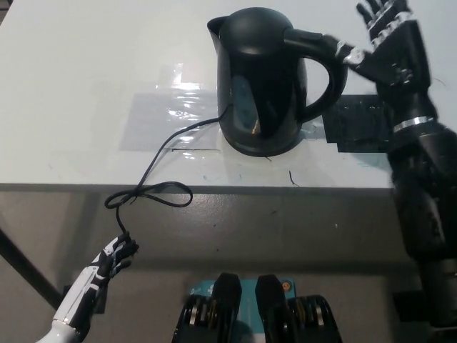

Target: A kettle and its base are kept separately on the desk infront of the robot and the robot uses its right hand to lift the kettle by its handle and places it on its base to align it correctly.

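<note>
since my right hand hovers with fingers spread just beside the handle, holding nothing, i should draw it clear without nudging the one kettle standing upright on the worktop. one cord trails off. my left hand rests low, empty.

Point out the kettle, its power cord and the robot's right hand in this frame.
kettle [260, 93], head view, on its black body.
power cord [153, 163], head view, on the stretch crossing the table.
right hand [389, 43], head view, on the palm, fingers spread.
</note>
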You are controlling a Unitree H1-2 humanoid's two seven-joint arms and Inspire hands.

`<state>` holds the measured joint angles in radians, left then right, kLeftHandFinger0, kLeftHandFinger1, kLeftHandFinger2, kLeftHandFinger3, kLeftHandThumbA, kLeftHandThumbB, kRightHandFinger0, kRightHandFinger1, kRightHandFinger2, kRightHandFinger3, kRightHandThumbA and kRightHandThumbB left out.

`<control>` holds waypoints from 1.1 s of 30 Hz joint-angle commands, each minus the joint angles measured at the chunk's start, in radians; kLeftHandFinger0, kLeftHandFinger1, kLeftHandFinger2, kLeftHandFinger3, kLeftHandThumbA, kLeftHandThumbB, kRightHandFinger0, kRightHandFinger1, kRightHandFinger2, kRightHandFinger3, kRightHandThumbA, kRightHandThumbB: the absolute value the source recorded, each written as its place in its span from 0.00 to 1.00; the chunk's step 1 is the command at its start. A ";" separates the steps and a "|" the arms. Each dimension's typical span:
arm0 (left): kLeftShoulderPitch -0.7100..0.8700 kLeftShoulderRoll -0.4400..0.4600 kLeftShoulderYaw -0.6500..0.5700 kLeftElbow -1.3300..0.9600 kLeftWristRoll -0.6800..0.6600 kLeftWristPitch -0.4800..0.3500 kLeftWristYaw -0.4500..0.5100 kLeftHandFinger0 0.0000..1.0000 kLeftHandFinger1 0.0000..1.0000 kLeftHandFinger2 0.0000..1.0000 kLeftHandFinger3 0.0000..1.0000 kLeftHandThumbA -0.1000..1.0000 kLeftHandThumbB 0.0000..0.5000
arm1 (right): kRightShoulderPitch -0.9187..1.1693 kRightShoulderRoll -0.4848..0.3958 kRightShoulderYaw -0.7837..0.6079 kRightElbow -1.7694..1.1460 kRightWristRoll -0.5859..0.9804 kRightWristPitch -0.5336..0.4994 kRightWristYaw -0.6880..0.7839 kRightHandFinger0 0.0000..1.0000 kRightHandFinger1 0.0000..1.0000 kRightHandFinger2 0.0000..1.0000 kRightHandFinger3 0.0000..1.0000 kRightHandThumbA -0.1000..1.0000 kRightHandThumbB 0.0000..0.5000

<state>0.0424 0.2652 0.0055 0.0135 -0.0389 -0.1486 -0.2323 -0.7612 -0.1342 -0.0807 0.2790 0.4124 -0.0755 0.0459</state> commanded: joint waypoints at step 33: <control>-0.009 0.008 0.012 -0.024 0.012 -0.050 0.013 1.00 1.00 1.00 1.00 1.00 0.61 | 0.938 -0.053 -0.053 -0.539 -0.404 -0.373 0.030 1.00 1.00 1.00 1.00 1.00 0.87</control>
<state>0.0381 0.2645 0.0078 0.0183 -0.0343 -0.1522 -0.2317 0.1648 -0.1899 -0.1595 -0.3821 0.0616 -0.2811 0.0561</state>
